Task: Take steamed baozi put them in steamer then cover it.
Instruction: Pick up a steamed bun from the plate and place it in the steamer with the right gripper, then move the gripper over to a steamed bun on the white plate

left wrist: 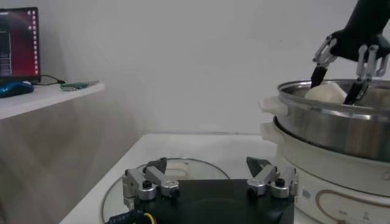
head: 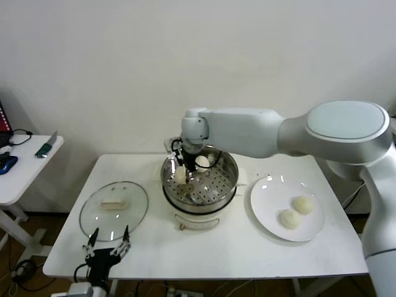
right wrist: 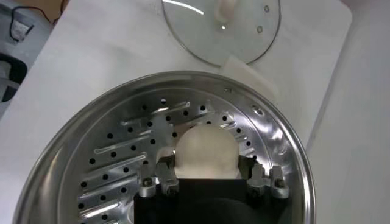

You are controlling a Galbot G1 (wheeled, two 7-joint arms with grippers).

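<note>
Baozi lowered into steamer by right gripper.

The right gripper [head: 181, 174] reached inside the steamer [head: 223, 185], its fingers [right wrist: 159, 180] set wide apart and gripping a baozi [right wrist: 205, 151] over the perforated bottom. A second baozi [head: 202, 161] lay near the far wall. Two more [head: 302, 205] sat on the white plate [head: 269, 216] to the right. The cover [head: 99, 216] lay flat on the surface [head: 247, 253], with the left gripper [head: 107, 243] hovering wide open at its near edge.
</note>
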